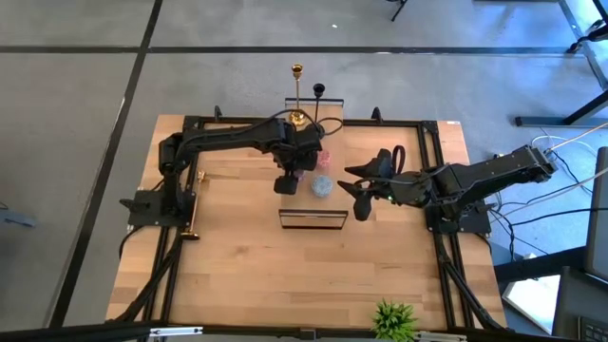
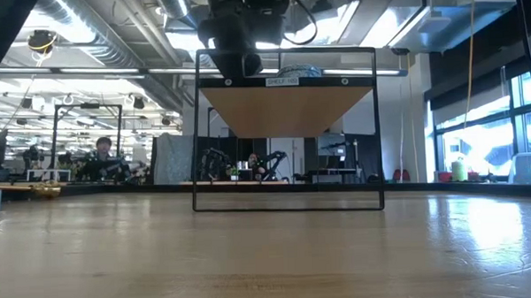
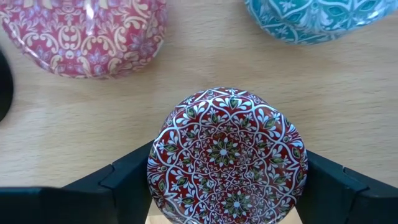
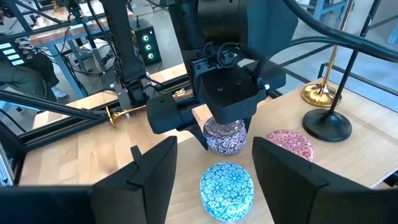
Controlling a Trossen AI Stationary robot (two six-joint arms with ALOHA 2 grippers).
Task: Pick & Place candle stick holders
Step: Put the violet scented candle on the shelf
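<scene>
A gold candle stick holder (image 1: 297, 93) and a black one (image 1: 319, 91) stand upright on their round bases (image 4: 322, 94) (image 4: 328, 128) near the table's far edge. A third, gold (image 4: 118, 116), lies on its side by the left arm's base. My left gripper (image 1: 290, 177) points down just in front of them, shut on a red patterned round tin (image 3: 227, 155). My right gripper (image 4: 214, 152) hovers open to the right of the tins, its fingers touching nothing. My left gripper pinches the red tin's round side wall (image 3: 153, 168) between its two fingers (image 3: 127, 183), one on each opposite side. The fingers come from above, pointing down. The tin sits level, lid up, at the shelf top (image 4: 225, 138); whether it rests there I cannot tell.
A pink tin (image 4: 289, 144) and a teal tin (image 4: 227, 185) lie on the shelf close to the held one. A small black-framed shelf with a wooden top (image 1: 312, 218) stands beneath the tins. A green plant (image 1: 394, 318) sits at the near edge.
</scene>
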